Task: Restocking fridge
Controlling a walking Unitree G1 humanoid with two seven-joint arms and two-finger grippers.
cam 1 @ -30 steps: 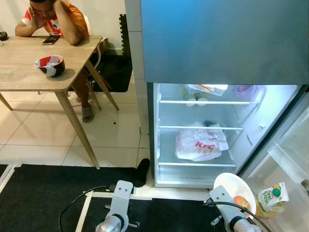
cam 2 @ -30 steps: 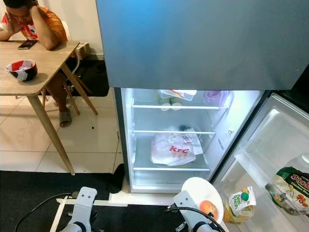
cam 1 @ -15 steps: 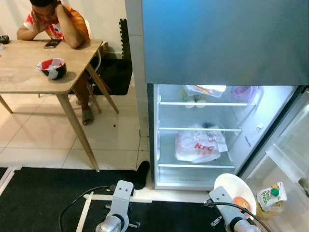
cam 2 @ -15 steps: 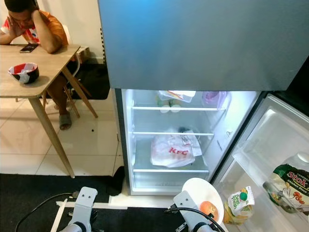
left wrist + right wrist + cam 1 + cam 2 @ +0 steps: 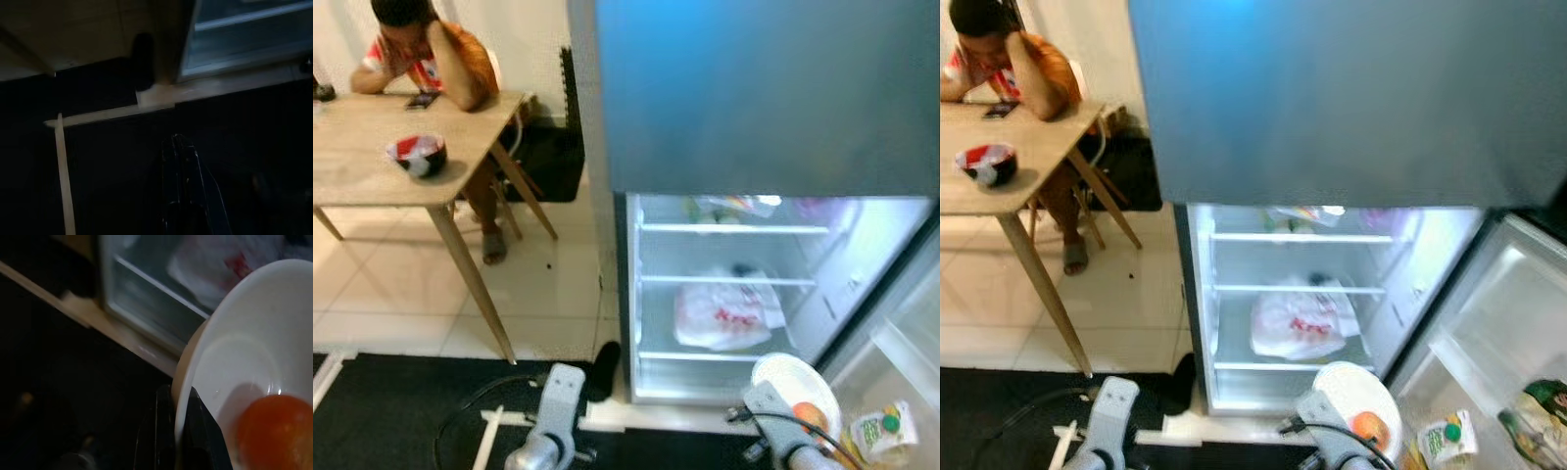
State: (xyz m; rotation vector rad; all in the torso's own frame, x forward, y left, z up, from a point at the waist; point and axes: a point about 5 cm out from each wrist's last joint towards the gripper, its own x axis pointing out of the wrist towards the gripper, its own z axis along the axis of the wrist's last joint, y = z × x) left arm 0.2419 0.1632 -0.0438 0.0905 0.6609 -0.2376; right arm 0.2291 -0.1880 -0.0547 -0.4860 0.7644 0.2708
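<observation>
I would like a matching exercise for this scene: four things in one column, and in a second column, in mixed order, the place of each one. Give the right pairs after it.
Things:
1. orange
2. white bag
3. red bowl
4. carton

Places:
A. on the wooden table
B. in the fridge door
C. in the white bowl held by the right pincer
D. on a shelf inside the fridge

Pairs: 1-C, 2-D, 3-A, 4-B
</observation>
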